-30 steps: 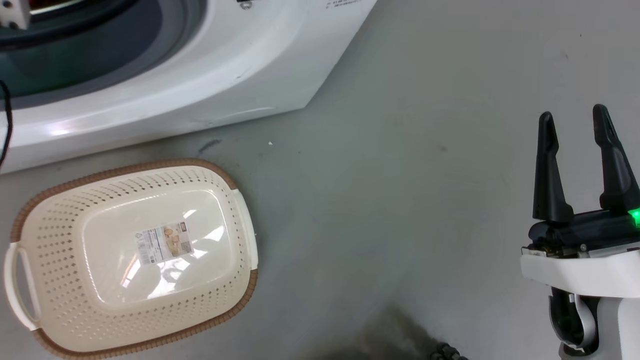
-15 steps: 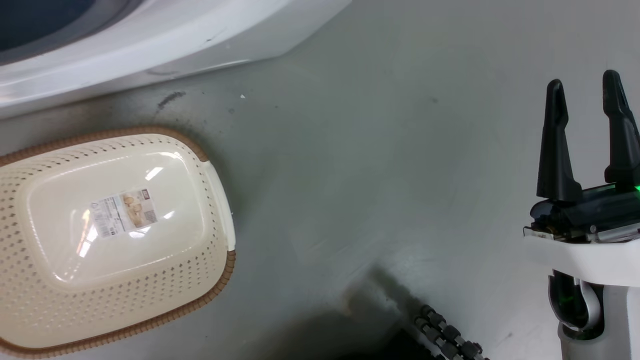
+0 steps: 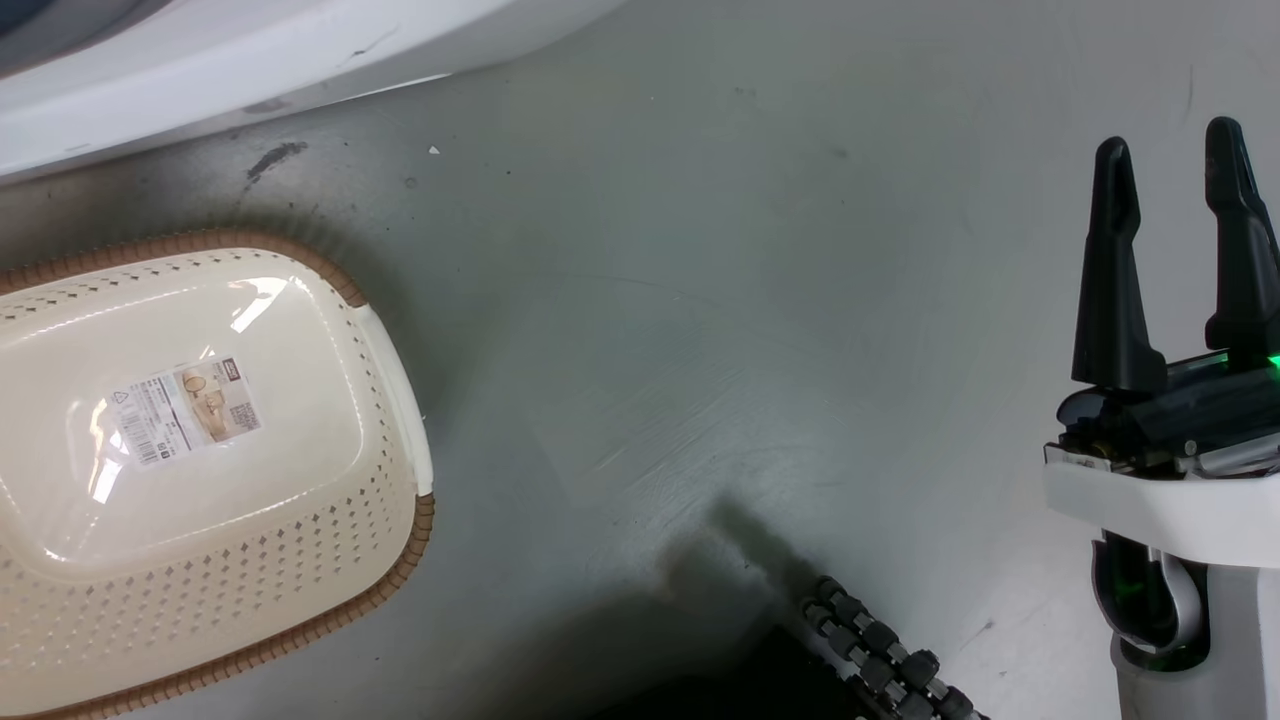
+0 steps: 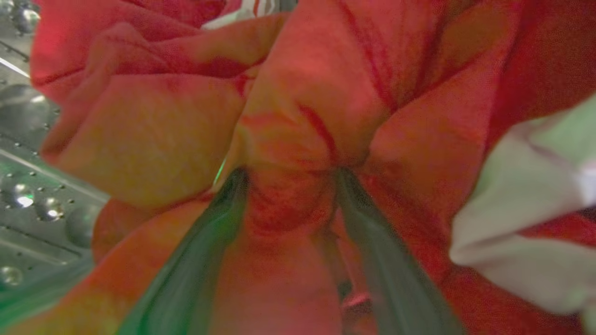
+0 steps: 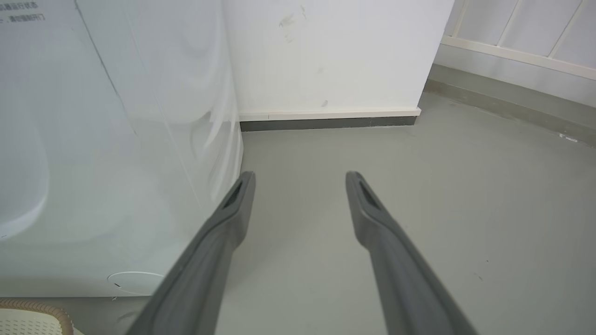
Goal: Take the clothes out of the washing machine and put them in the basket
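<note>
Red clothes (image 4: 326, 93) with a white trim (image 4: 521, 209) are bunched up close in the left wrist view, lying against the perforated steel drum (image 4: 28, 200). My left gripper (image 4: 291, 172) is pushed into the cloth, its fingers spread wide with a fold of red fabric between them. The washing machine (image 3: 200, 70) shows as a white lower front at the head view's top left, and its side (image 5: 116, 163) shows in the right wrist view. The cream basket (image 3: 400, 560) with a brown rim stands empty on the floor at the left. My right gripper (image 3: 1170, 140) hangs open and empty over the floor at the right.
A black ribbed part of my base (image 3: 880, 650) shows at the bottom of the head view. In the right wrist view a white wall with a dark baseboard (image 5: 326, 122) stands behind the washer. Grey floor (image 3: 700, 300) lies between basket and right gripper.
The head camera has moved: the washer and basket have slid up and left in the picture, and the black base part has come in at the bottom. The right gripper stays open.
</note>
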